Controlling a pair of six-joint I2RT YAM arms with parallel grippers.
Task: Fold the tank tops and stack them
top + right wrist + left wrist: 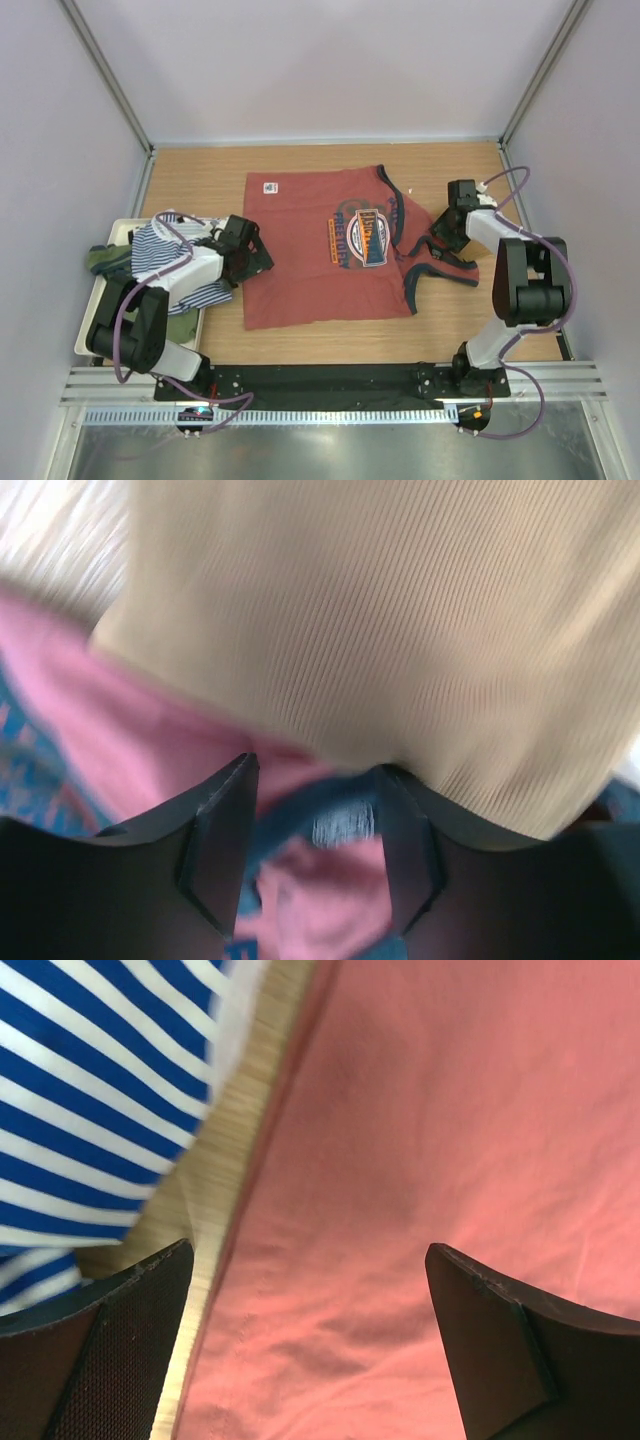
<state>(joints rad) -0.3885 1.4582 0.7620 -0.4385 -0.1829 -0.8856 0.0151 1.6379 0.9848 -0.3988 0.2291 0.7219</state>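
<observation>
Rust-red tank top (300, 270) lies spread flat in the middle of the wooden surface (200, 180), round chest graphic (365, 238) facing up. All places below are given relative to this top.

Left end effector (308, 1260): at the top's left edge, over the hem. Fingers are wide apart with nothing between them; one finger is over bare wood just off the edge, the other over the red cloth.

Right end effector (318, 780): at the top's right end, by the navy-trimmed straps (440, 262), which are bunched there. Fingers are partly apart, with red cloth and navy trim in the gap. The wrist view is blurred, so I cannot tell whether the cloth is pinched. Ribbed tan cloth (400, 630) fills that view just beyond the fingers.

Striped navy-white top (165, 250): crumpled, left of the red top, on a white tray (118, 224), close to the red hem. Olive green top (105, 260): same tray, under the striped one and further left.
</observation>
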